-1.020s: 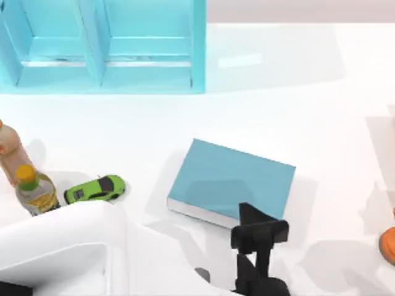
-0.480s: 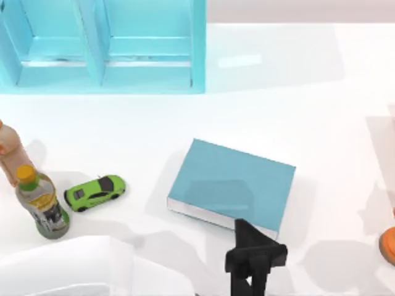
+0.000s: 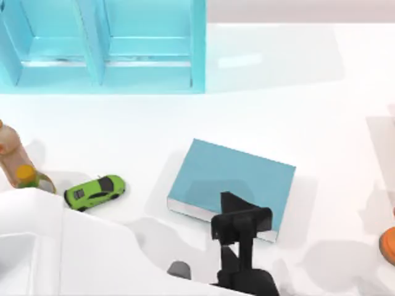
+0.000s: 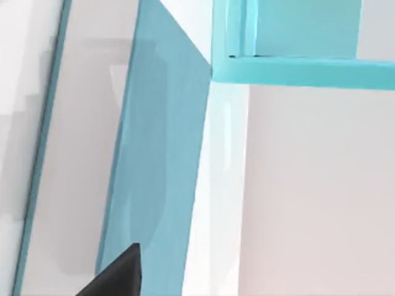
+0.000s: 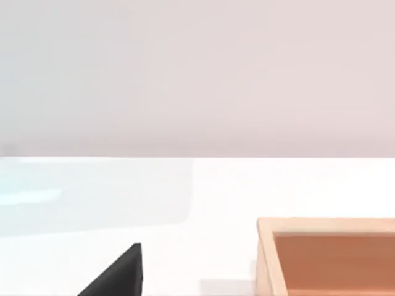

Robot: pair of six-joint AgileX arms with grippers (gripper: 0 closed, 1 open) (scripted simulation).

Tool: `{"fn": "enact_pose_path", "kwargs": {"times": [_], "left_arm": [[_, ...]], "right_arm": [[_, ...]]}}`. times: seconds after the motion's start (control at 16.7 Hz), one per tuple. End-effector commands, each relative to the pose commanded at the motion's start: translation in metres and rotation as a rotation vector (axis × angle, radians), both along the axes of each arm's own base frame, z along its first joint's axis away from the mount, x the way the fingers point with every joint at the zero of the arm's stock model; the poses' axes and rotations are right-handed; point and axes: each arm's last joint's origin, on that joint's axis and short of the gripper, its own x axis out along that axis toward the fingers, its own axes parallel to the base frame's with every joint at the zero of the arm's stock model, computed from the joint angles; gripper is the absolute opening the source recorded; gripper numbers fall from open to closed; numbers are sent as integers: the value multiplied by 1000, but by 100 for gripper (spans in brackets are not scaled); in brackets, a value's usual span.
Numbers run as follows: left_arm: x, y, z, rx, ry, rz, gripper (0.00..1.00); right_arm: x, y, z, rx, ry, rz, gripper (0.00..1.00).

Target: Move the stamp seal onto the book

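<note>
The teal-blue book (image 3: 231, 179) lies flat in the middle of the table, its white page edges facing the near side. My left gripper (image 3: 231, 206) hangs over the book's near edge, its black body covering part of that edge. The left wrist view looks along the book (image 4: 154, 166) toward the shelf (image 4: 296, 37), with a black tip of the gripper at the picture's lower edge. The stamp seal is hidden. A black tip of my right gripper (image 5: 117, 277) shows in the right wrist view, above bare table.
A tall light-blue shelf unit (image 3: 102, 46) stands at the back left. A green toy car (image 3: 95, 190) and two bottles (image 3: 12, 154) are at the left. An orange round thing (image 3: 389, 243) sits at the right edge. A wooden box (image 5: 327, 253) lies near my right gripper.
My left gripper has shifted left and back onto the book's near edge. The white left arm has risen at the lower left and now covers most of the yellow-capped bottle.
</note>
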Motion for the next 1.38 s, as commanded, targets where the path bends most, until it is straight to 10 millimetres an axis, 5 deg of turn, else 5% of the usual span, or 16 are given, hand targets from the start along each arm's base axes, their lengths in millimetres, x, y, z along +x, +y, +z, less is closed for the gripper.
{"fn": "enact_pose_path", "kwargs": {"times": [0.3, 0.66, 1.02, 1.38], "left_arm": [[61, 41, 53, -15, 107, 70, 100], [108, 145, 108, 142, 220, -44, 100], [92, 250, 113, 540, 161, -273, 100], [53, 306, 73, 1067, 15, -389, 100]], "right_arm": [[0, 0, 0, 0, 0, 0, 100], [0, 0, 0, 0, 0, 0, 100], [0, 0, 0, 0, 0, 0, 100], [0, 0, 0, 0, 0, 0, 100]]}}
